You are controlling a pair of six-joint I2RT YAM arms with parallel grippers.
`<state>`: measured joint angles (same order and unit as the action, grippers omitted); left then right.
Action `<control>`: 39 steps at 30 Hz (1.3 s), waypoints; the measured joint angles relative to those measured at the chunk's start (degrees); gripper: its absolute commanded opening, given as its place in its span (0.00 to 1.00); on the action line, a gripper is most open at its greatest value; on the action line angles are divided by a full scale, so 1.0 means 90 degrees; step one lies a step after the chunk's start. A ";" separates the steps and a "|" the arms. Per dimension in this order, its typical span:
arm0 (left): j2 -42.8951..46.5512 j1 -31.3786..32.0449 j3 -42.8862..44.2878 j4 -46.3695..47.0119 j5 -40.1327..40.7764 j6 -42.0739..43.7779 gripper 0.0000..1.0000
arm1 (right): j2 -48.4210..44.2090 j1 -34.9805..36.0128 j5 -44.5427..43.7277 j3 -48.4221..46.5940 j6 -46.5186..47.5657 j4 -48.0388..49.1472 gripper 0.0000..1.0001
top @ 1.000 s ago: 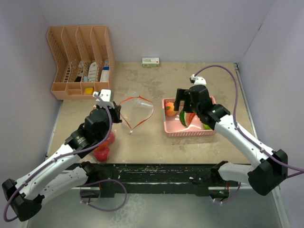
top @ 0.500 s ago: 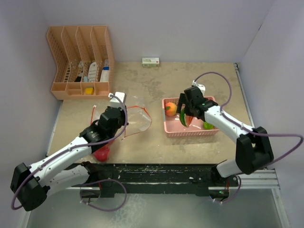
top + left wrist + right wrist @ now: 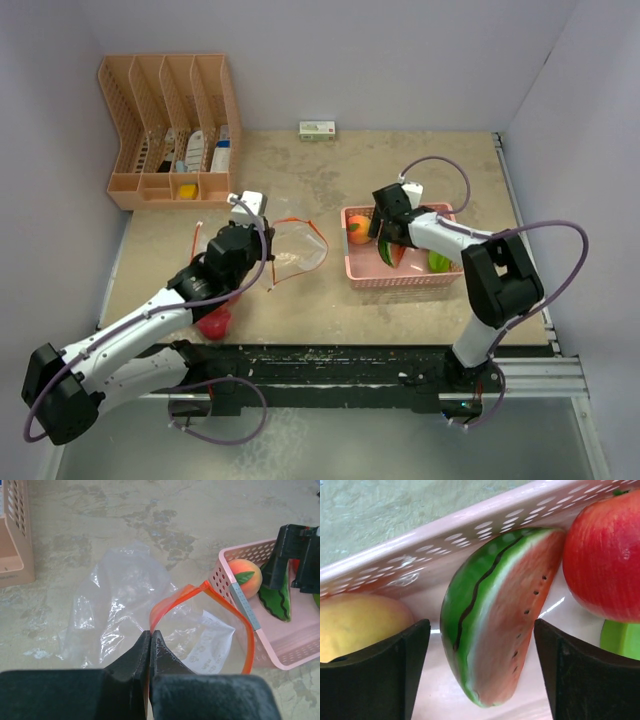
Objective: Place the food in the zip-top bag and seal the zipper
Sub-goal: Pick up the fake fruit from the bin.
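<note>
The clear zip-top bag (image 3: 295, 250) with an orange-red zipper rim lies mid-table, its mouth held up in a loop (image 3: 200, 615). My left gripper (image 3: 150, 632) is shut on that rim at its near side, also visible from above (image 3: 264, 265). The food sits in a pink basket (image 3: 400, 280): a watermelon slice (image 3: 495, 615), a red apple (image 3: 605, 555), a peach (image 3: 360, 625) and a green piece (image 3: 620, 640). My right gripper (image 3: 481, 630) is down in the basket, open, one finger on each side of the slice with a gap on both sides. Another red apple (image 3: 213, 322) lies by my left arm.
An orange file organizer (image 3: 170, 130) holding small packets stands at the back left. A small white-and-green box (image 3: 317, 129) rests against the back wall. The basket's left wall (image 3: 225, 580) is close to the bag's raised mouth. Walls close in the table on three sides.
My left arm has shifted right with the bag rim pinched, and the bag's mouth now stands open. My right gripper has dropped into the basket around the watermelon slice.
</note>
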<state>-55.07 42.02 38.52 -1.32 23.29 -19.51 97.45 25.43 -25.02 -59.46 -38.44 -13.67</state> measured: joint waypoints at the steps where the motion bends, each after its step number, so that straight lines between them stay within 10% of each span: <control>1: 0.0046 0.0000 0.0000 -0.0002 -0.0012 0.0000 0.00 | 0.0078 0.0000 -0.0046 0.0000 -0.0029 0.0061 0.71; 15: 0.0396 0.0000 -0.0002 -0.0015 -0.0063 -0.0002 0.00 | -0.0483 0.0002 -0.0362 0.0663 -0.0168 0.0716 0.00; 29: 0.0136 0.0000 -0.0002 -0.0049 -0.0010 -0.0049 0.00 | -0.2669 0.0002 0.0794 0.1059 0.0539 0.0792 0.00; 39: -0.0289 0.0000 -0.0002 0.0058 -0.0019 -0.0100 0.00 | -0.4197 0.0034 0.3966 0.1180 0.1151 0.1705 0.00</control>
<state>-57.67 42.02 38.50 -0.80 23.11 -20.40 59.68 25.74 10.68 -48.84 -28.08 1.67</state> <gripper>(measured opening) 0.007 0.362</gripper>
